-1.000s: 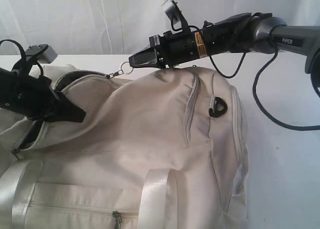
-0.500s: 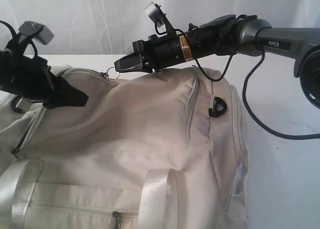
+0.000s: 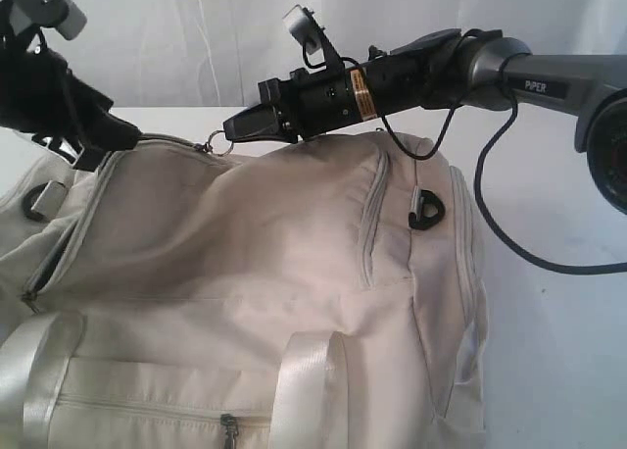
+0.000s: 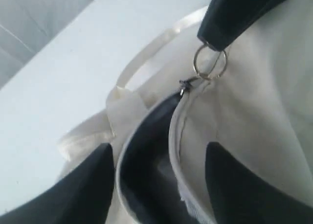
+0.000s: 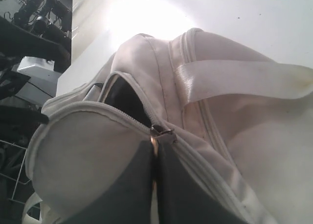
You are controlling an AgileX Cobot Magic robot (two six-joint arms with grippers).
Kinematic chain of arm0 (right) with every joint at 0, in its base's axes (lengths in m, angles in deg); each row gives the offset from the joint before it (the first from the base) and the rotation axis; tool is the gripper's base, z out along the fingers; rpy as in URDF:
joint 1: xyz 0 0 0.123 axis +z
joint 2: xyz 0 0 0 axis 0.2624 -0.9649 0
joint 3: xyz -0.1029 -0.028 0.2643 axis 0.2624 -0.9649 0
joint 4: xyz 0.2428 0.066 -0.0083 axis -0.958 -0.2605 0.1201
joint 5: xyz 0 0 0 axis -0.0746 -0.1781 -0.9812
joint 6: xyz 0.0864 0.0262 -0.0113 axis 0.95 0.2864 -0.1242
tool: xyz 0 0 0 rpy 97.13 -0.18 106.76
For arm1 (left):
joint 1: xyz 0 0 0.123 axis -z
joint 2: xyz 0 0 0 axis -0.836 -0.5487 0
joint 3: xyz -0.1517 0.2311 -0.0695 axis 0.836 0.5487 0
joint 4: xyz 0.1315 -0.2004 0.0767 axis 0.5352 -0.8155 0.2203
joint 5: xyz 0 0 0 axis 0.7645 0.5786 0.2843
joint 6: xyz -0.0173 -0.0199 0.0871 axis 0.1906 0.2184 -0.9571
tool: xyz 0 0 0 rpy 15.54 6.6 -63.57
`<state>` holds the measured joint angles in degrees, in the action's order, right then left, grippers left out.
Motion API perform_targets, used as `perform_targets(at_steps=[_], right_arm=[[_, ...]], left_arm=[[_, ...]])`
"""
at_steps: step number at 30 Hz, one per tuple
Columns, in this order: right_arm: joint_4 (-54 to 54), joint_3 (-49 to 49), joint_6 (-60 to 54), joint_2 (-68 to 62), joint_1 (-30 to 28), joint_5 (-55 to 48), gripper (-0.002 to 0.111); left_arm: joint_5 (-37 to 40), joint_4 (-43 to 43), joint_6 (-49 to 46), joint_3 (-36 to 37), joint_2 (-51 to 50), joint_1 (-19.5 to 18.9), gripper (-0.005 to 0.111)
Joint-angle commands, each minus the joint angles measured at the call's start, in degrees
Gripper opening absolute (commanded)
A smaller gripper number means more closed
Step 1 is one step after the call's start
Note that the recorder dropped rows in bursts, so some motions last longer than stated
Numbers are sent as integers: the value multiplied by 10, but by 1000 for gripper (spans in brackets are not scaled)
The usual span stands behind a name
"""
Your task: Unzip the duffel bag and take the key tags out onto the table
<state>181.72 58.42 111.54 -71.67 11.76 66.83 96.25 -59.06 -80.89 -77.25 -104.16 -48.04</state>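
The cream duffel bag (image 3: 255, 273) fills the lower left of the exterior view, lying on the white table (image 3: 558, 302). My right gripper (image 3: 235, 128) reaches across its top and is shut on the ring of the zipper pull (image 3: 217, 141); in the right wrist view the fingers (image 5: 154, 158) meet just below the pull (image 5: 164, 132). My left gripper (image 3: 120, 131) hovers open over the bag's left end. Its fingers (image 4: 83, 185) straddle the dark, partly unzipped opening (image 4: 146, 155), with the ring (image 4: 210, 62) beyond. No key tags are in view.
A dark buckle (image 3: 427, 210) and a side zip pocket (image 3: 372, 224) sit on the bag's right end. A satin strap (image 3: 309, 390) and a front pocket pull (image 3: 229, 429) lie near the bottom edge. The right arm's cable (image 3: 509, 233) hangs over the table.
My right gripper drew the zipper pull to the left, then held still. My left gripper rose up and to the left, off the bag's flap.
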Motion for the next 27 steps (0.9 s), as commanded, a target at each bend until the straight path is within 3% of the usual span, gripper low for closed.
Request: perform_targets(at_steps=[1, 4, 7, 11, 13, 17, 21, 27], right_arm=[[-5, -2, 1, 9, 0, -1, 0], [-5, -2, 1, 9, 0, -1, 0], [-5, -2, 1, 9, -1, -1, 0], [-5, -2, 1, 9, -1, 7, 0], [-5, -2, 1, 9, -1, 7, 0], [-5, -2, 1, 9, -1, 6, 0], [-5, -2, 1, 9, -1, 8, 0], [-5, -2, 1, 9, -1, 9, 0]], left_arm=[[-21, -26, -114, -4, 1, 48, 55], [-56, -18, -116, -8, -6, 76, 55], [-19, 49, -38, -54, -30, 81, 54], [126, 295, 217, -167, -85, 81, 51], [219, 381, 270, -231, -118, 81, 51], [291, 381, 245, -305, -161, 83, 51], [253, 377, 201, -319, -174, 98, 51], [247, 375, 204, -319, -192, 120, 62]])
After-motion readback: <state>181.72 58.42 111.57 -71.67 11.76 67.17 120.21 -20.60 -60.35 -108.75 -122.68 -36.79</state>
